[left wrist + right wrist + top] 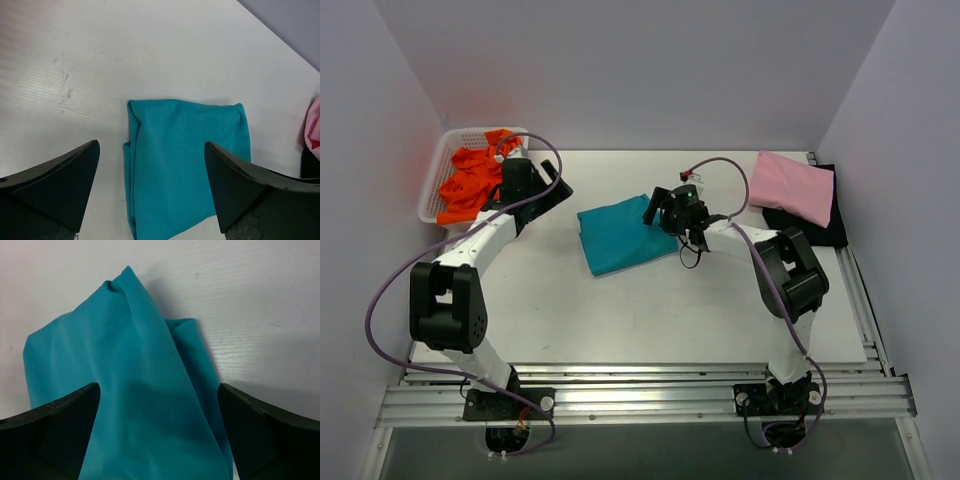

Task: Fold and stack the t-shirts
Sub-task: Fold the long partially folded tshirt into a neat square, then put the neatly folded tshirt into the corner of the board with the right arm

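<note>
A folded teal t-shirt lies on the middle of the white table. My right gripper hovers open over its right edge, and the cloth fills the gap between the fingers without being pinched. To the shirt's left, my left gripper is open and holds nothing; its wrist view looks across the teal shirt between the spread fingers. A folded pink t-shirt rests on a black one at the back right. Bright orange t-shirts are heaped in the basket.
A white mesh basket stands at the back left, against the left wall. Grey walls close the table on three sides. An aluminium rail runs along the near edge. Purple cables loop off both arms.
</note>
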Action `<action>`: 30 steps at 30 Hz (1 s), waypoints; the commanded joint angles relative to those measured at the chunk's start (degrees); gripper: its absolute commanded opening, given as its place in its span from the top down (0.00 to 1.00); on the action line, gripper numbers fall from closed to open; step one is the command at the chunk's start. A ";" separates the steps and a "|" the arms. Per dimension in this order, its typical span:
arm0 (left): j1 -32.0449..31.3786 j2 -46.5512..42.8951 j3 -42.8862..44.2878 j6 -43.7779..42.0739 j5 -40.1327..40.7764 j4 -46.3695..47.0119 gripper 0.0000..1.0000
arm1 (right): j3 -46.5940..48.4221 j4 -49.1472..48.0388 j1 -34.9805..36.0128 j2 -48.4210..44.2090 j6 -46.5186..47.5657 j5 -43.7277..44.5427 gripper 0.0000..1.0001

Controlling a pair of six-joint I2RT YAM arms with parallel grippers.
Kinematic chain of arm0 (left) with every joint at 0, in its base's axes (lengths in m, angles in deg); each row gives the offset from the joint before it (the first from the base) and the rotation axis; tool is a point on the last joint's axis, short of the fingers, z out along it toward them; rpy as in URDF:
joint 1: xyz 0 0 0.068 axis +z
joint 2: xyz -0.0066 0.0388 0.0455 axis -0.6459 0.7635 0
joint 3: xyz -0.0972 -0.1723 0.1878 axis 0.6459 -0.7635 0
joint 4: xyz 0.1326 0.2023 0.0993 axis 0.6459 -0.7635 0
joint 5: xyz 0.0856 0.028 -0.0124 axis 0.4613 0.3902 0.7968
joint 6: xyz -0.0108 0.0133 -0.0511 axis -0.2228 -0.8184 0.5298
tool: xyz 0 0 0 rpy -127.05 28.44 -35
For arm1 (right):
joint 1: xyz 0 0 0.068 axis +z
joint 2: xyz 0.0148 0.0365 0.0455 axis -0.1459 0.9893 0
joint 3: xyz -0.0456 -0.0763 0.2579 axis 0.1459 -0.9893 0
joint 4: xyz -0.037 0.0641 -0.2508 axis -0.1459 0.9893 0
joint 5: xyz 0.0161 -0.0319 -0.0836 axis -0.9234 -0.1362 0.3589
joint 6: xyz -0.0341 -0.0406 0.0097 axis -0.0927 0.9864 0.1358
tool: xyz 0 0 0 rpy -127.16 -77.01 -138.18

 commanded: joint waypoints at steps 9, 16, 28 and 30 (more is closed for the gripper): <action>-0.45 -2.93 -1.38 -1.13 0.93 2.31 0.06 | -2.73 -7.35 1.27 6.73 -2.20 -4.71 0.00; -0.71 -3.37 -2.18 -0.69 0.93 3.02 0.05 | -1.23 -6.82 3.12 8.84 -2.55 -4.89 0.00; -0.45 -4.86 -4.46 -0.34 2.24 4.16 0.05 | 2.01 -3.75 6.64 10.68 -2.38 -5.59 0.99; -0.45 -5.21 -5.25 -0.25 2.51 4.33 0.05 | 3.94 -1.82 6.64 11.99 -1.76 -5.51 1.00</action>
